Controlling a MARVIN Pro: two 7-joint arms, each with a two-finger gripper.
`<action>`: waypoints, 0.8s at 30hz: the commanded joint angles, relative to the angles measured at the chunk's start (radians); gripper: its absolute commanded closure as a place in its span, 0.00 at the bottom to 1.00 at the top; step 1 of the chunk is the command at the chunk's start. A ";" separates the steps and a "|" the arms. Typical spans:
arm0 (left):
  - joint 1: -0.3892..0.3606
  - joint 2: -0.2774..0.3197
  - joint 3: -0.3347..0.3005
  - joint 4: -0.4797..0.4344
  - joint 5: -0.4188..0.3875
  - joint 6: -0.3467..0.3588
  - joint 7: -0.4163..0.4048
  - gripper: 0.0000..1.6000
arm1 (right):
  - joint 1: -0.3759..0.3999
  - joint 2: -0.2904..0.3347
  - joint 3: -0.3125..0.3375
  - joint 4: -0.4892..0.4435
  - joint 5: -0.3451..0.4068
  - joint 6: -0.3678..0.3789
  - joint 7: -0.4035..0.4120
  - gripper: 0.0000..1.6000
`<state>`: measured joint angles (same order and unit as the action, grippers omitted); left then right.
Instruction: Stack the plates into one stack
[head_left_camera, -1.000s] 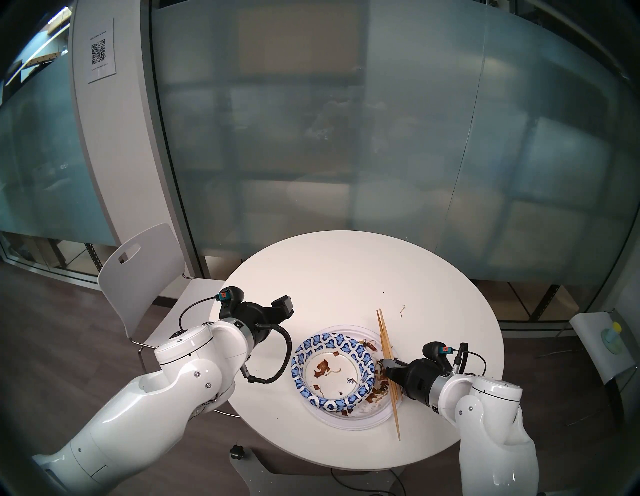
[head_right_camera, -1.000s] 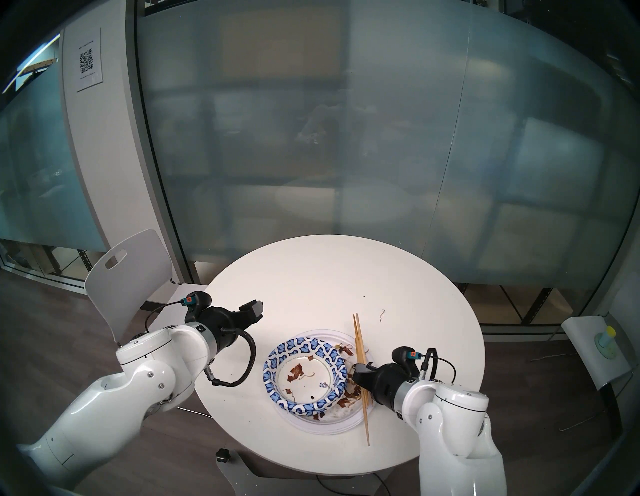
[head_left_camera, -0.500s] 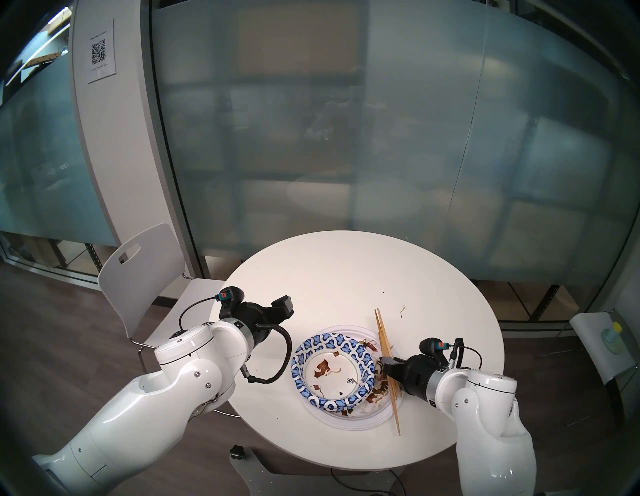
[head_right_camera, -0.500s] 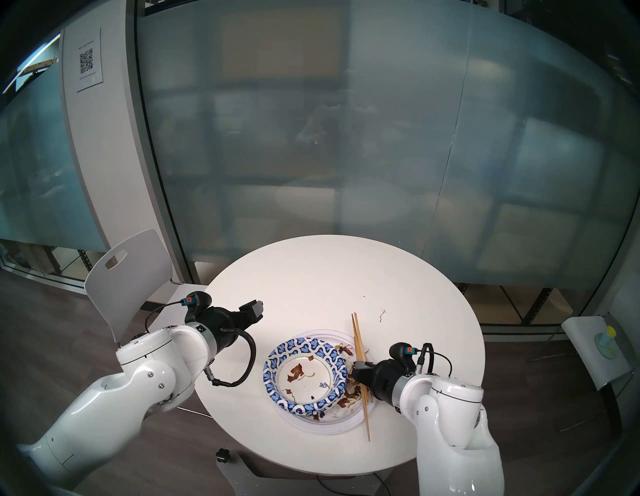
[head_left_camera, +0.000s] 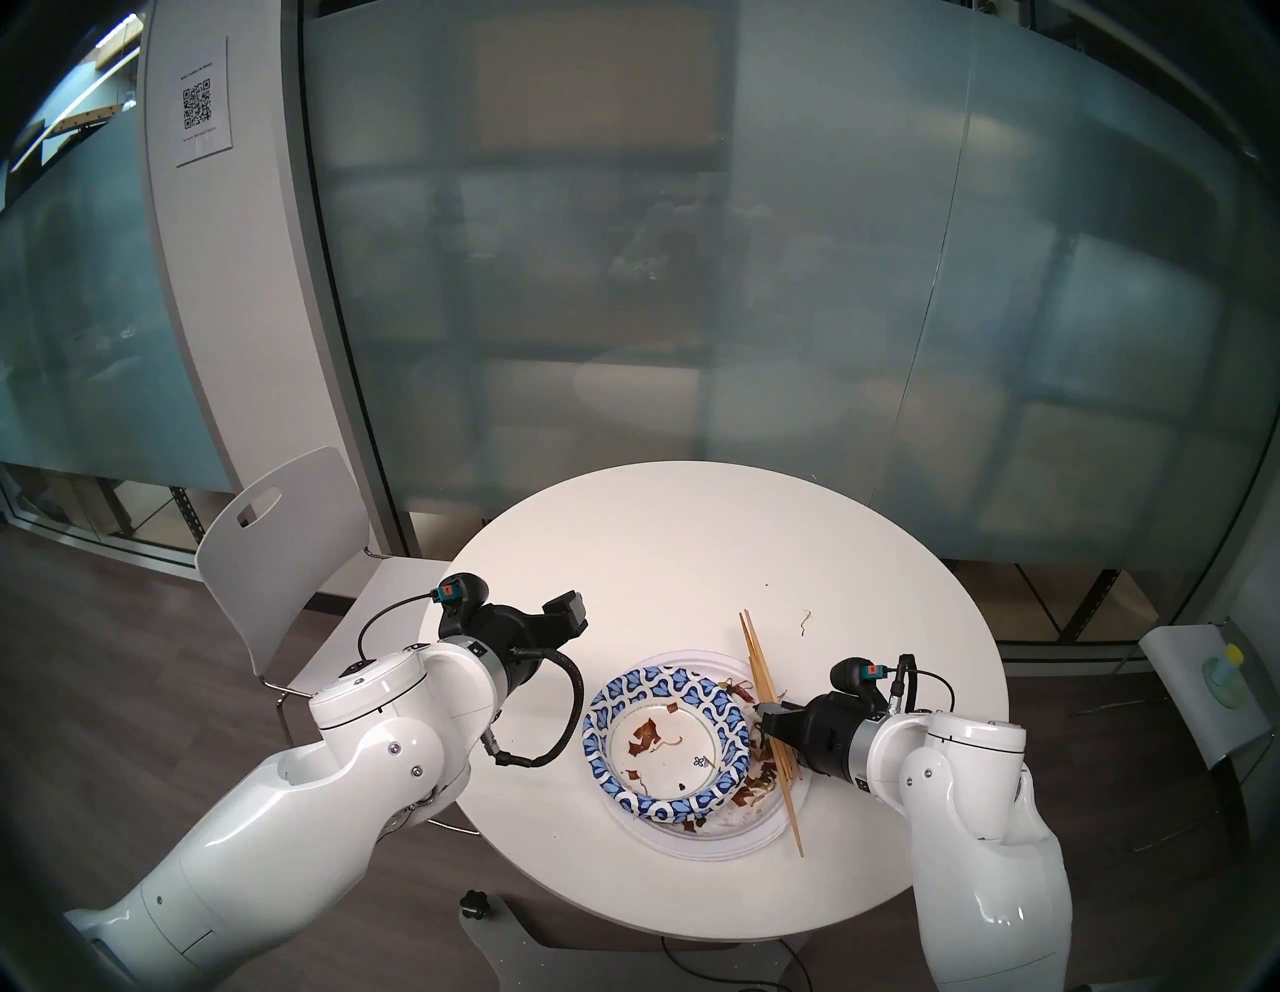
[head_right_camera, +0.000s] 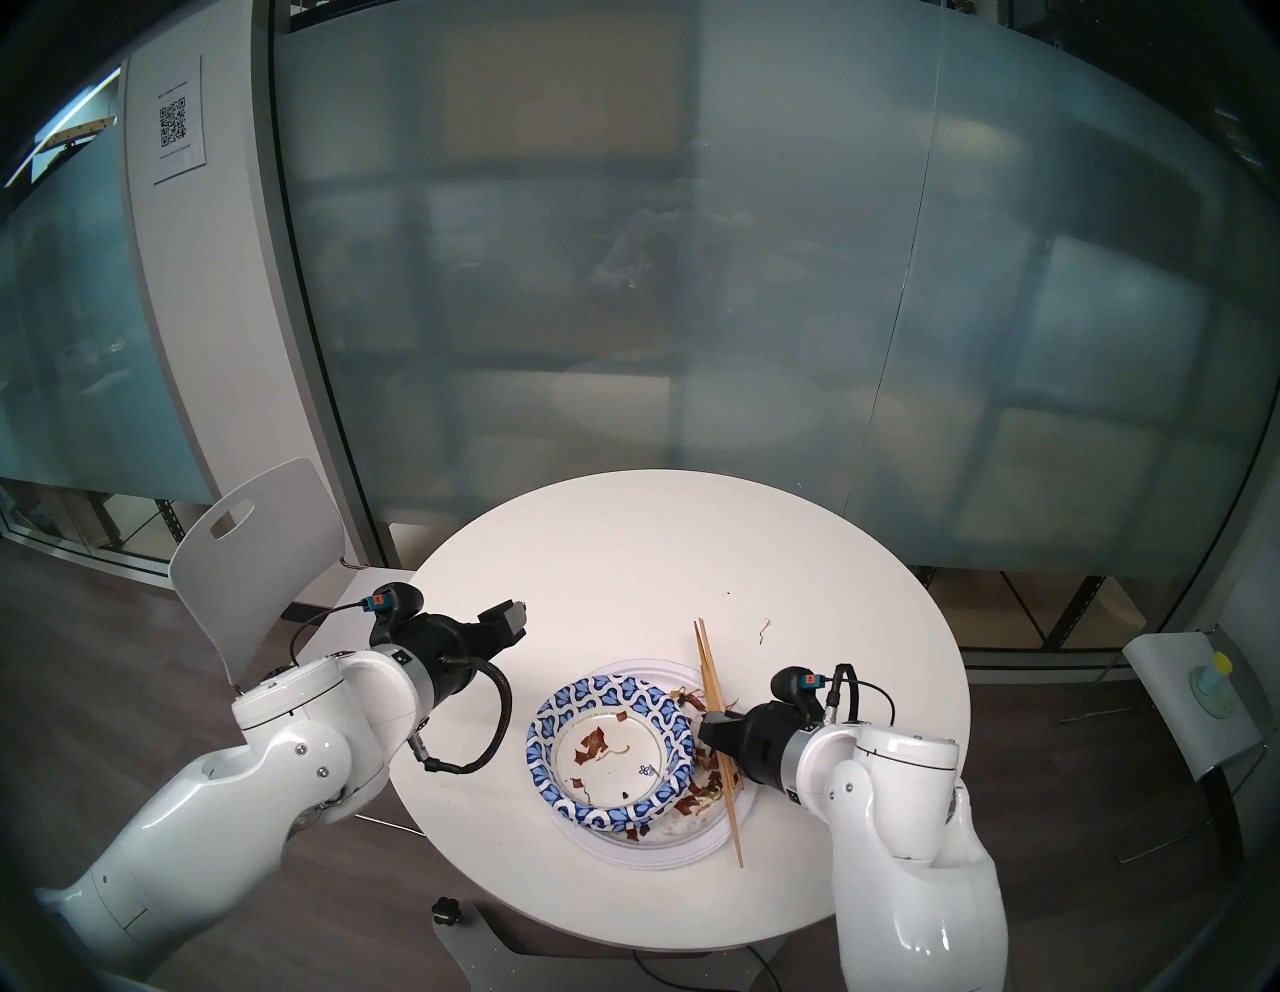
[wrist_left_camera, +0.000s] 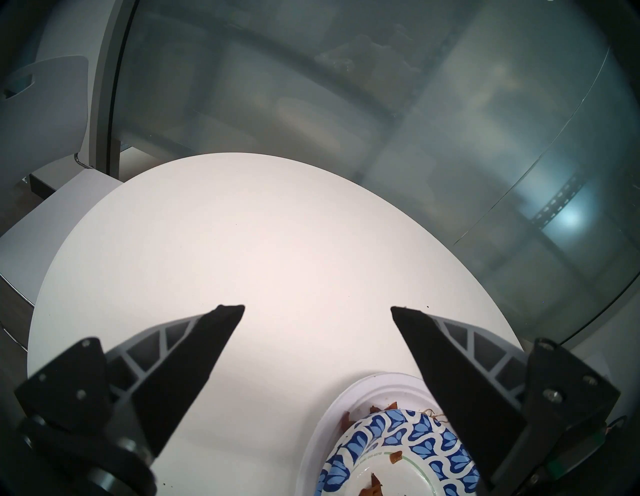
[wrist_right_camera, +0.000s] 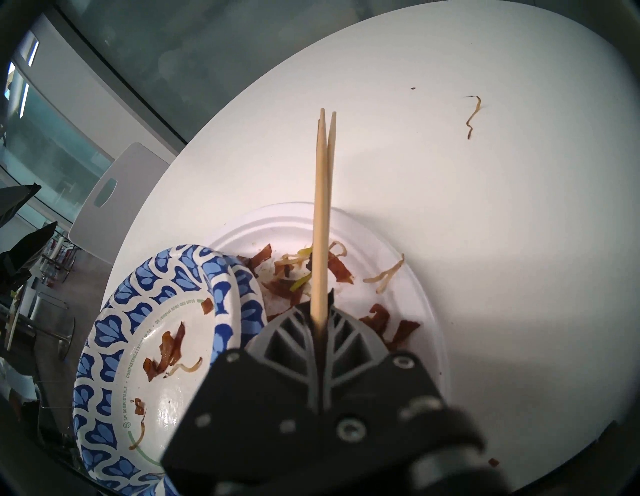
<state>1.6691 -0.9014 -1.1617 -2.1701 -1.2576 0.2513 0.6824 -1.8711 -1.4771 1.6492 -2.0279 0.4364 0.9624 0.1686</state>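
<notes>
Two wooden chopsticks (wrist_right_camera: 321, 214) sit clamped in my right pincer (wrist_right_camera: 320, 311) over the stack (head_left_camera: 692, 748): blue-patterned paper bowls (head_left_camera: 665, 745) nested on white paper plates (head_left_camera: 727, 842), mid-counter (head_left_camera: 692, 540). My left pincer (wrist_left_camera: 317, 308) hangs wide, holding nothing, beside it.

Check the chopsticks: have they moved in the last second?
Yes. The chopsticks, pinched in the right claw, have shifted: their far tips went left and farther from the robot, away from the noodle scrap on the table, and the near ends pulled back toward the white plate.
</notes>
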 joint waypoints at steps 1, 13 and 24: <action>-0.006 -0.003 -0.004 -0.019 0.000 -0.002 0.002 0.00 | 0.041 0.030 -0.017 -0.003 0.005 -0.003 -0.003 1.00; -0.006 -0.003 -0.004 -0.019 0.000 -0.002 0.002 0.00 | 0.070 0.062 -0.045 0.052 0.027 -0.003 -0.013 1.00; -0.006 -0.003 -0.004 -0.019 0.000 -0.002 0.002 0.00 | 0.094 0.082 -0.062 0.057 0.052 -0.003 -0.022 0.71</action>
<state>1.6691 -0.9014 -1.1617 -2.1701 -1.2576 0.2512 0.6824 -1.8096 -1.4065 1.5987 -1.9483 0.4687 0.9626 0.1412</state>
